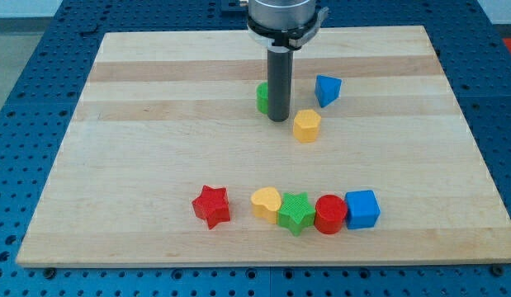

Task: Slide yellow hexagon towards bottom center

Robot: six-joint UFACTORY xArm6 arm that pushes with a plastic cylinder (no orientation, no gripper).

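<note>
The yellow hexagon (306, 125) lies on the wooden board a little above the middle. My tip (278, 119) stands just to its upper left, with a small gap between them. A green block (262, 97) sits right behind the rod at its left, partly hidden by it. A blue triangular block (327, 89) lies to the upper right of the hexagon.
A row of blocks lies near the view's bottom: red star (212, 205), yellow heart (266, 201), green star (296, 213), red cylinder (330, 214) and blue cube (361, 209). The last four touch one another. The board's edge (263, 260) runs below them.
</note>
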